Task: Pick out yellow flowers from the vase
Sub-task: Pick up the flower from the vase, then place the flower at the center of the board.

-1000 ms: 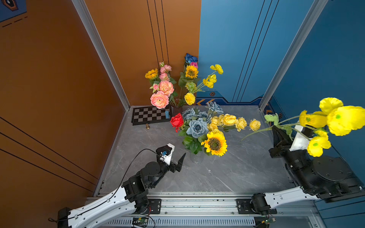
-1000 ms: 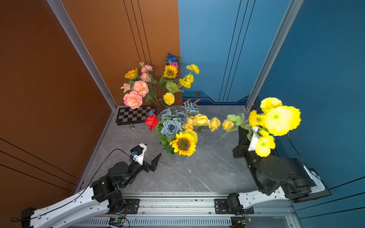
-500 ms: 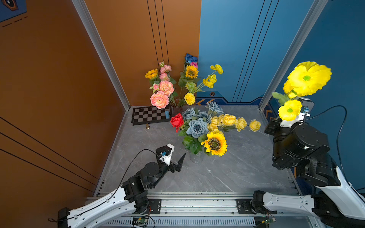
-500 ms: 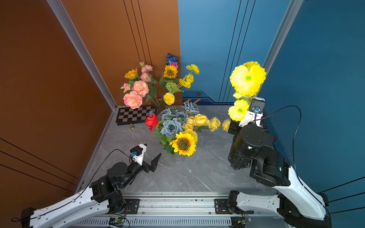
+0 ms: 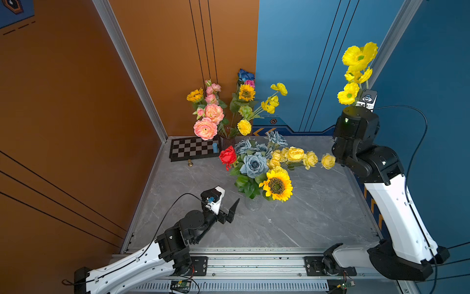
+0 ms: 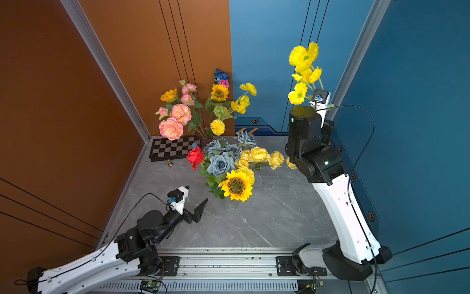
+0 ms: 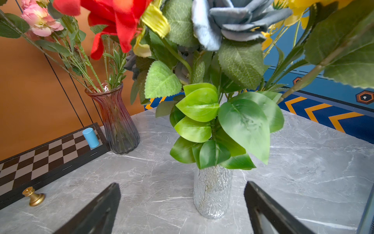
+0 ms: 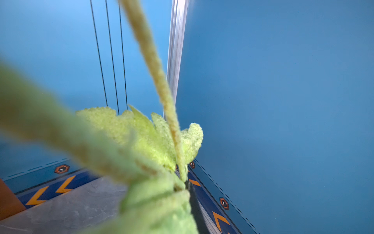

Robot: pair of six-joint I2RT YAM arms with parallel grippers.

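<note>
A clear textured glass vase (image 5: 253,203) (image 7: 212,192) stands mid-table. It holds yellow flowers: a sunflower (image 5: 276,185) (image 6: 236,185) and yellow roses (image 5: 296,154), together with grey-blue roses (image 5: 254,164) and a red rose (image 5: 228,156). My right gripper (image 8: 182,186) is shut on the fuzzy green stems of a yellow poppy spray (image 5: 358,58) (image 6: 304,56), held high by the blue wall at the far right. The wrist hides its jaws in both top views. My left gripper (image 5: 225,208) (image 7: 182,184) is open, raised above the table just left of the vase, holding nothing.
A tinted ribbed vase (image 5: 227,138) (image 7: 116,121) at the back holds pink peonies, sunflowers and yellow poppies. Beside it lie a chessboard (image 5: 190,150), a blue cylinder (image 5: 215,147) and a brass piece (image 5: 189,163). Orange and blue walls close in the table.
My right arm has swung from low at the right edge to upright, lifting the poppy spray higher and farther back. The left arm has not moved.
</note>
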